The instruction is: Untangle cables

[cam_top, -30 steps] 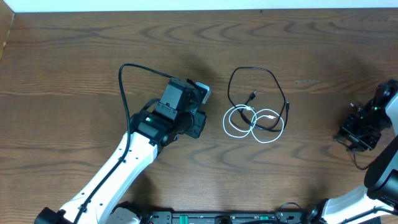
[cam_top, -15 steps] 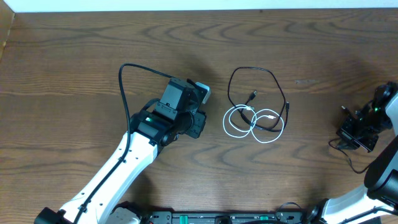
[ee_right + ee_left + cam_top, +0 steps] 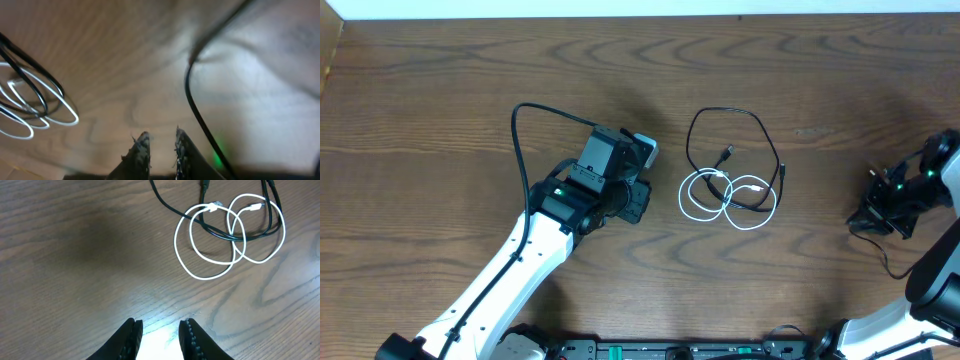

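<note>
A white cable (image 3: 682, 197) lies in two overlapping loops at the table's middle, and a black cable (image 3: 725, 111) threads through them and arcs behind. In the left wrist view the white cable (image 3: 200, 277) and black cable (image 3: 162, 200) sit ahead to the upper right. My left gripper (image 3: 650, 152) hovers just left of the tangle; the left gripper (image 3: 160, 330) is open and empty above lit wood. My right gripper (image 3: 868, 216) is far right of the cables. In its blurred wrist view the right gripper (image 3: 161, 142) stands slightly open and empty, with the white cable (image 3: 30, 107) at the left edge.
A thick black robot wire (image 3: 200, 120) runs close past the right fingers. Another arm wire (image 3: 520, 150) loops up beside the left arm. The table's back edge (image 3: 640, 16) meets a white wall.
The right gripper has shifted a little left towards the cables and turned. The left arm and both cables have not moved.
</note>
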Motion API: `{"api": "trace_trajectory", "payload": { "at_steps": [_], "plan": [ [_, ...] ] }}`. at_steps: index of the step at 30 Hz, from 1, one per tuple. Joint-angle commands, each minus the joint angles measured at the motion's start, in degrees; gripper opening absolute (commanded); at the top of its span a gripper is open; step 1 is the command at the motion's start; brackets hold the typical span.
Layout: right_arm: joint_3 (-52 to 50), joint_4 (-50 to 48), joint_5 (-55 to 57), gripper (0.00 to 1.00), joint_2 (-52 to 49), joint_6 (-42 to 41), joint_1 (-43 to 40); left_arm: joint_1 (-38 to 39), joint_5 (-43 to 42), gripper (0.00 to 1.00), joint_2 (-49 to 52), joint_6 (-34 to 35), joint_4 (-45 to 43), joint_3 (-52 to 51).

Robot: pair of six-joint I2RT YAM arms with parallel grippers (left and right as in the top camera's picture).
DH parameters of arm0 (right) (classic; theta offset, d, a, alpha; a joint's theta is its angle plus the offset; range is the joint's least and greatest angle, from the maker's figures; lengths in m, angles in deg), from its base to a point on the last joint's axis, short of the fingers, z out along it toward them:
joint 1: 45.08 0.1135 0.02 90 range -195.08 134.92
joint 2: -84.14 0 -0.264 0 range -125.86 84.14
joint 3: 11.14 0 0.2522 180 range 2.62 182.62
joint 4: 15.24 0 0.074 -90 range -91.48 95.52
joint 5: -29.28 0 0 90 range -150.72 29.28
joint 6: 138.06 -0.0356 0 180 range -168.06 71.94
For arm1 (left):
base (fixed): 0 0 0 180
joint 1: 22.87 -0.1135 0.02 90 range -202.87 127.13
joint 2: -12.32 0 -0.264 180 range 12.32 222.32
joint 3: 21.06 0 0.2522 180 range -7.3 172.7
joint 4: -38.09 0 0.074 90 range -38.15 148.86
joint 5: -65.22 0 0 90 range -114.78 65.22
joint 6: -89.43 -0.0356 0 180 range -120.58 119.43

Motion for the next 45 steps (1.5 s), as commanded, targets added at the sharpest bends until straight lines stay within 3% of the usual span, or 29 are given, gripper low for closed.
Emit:
{"api": "trace_trajectory", "payload": {
  "at_steps": [1, 4, 7, 9, 15, 18, 26, 38, 41, 43, 45],
  "plan": [
    [3.91, 2.71, 4.46, 0.2, 3.32, 0.5, 0.02, -0.2, 0.76, 0.3, -0.13, 0.5, 0.11, 0.5],
    [5.29, 3.72, 4.79, 0.32, 7.08, 0.55, 0.07, -0.2, 0.76, 0.3, -0.13, 0.52, 0.11, 0.5],
    [5.49, 4.39, 4.98, 0.54, 10.21, 2.78, 0.63, -0.2, 0.76, 0.3, -0.13, 0.52, 0.11, 0.5],
    [5.49, 5.03, 6.78, 0.56, 11.5, 7.04, 1.68, -0.2, 0.76, 0.3, -0.13, 0.52, 0.11, 0.5],
    [3.37, 4.17, 24.48, 0.56, 11.69, 7.41, 7.37, -0.2, 0.76, 0.3, -0.13, 0.52, 0.13, 0.5],
    [0.44, 3.52, 31.65, 0.63, 11.69, 7.43, 11.06, -0.2, 0.76, 0.3, -0.13, 0.5, 0.13, 0.5],
    [-6.54, -0.33, 30.14, 0.69, 11.69, 16.11, 17.79, -0.2, 0.76, 0.3, -0.13, 0.48, 0.15, 0.5],
    [-15.89, -14.62, 35.63, 0.65, 11.69, 19.08, 18.82, -0.2, 0.76, 0.3, -0.13, 0.48, 0.94, 0.5],
    [-16.06, -14.82, 35.5, 0.56, 11.69, 19.63, 18.82, -0.2, 0.76, 0.3, -0.13, 0.46, 1.01, 0.5],
    [-16.09, -14.34, 35.5, 0.42, 11.69, 19.63, 18.82, -0.2, 0.79, 0.3, -0.13, 0.46, 0.98, 0.5],
    [-16.09, -13.68, 35.5, 0.35, 11.69, 19.63, 18.82, -0.2, 0.79, 0.3, -0.13, 0.46, 0.98, 0.5]
  ]
}}
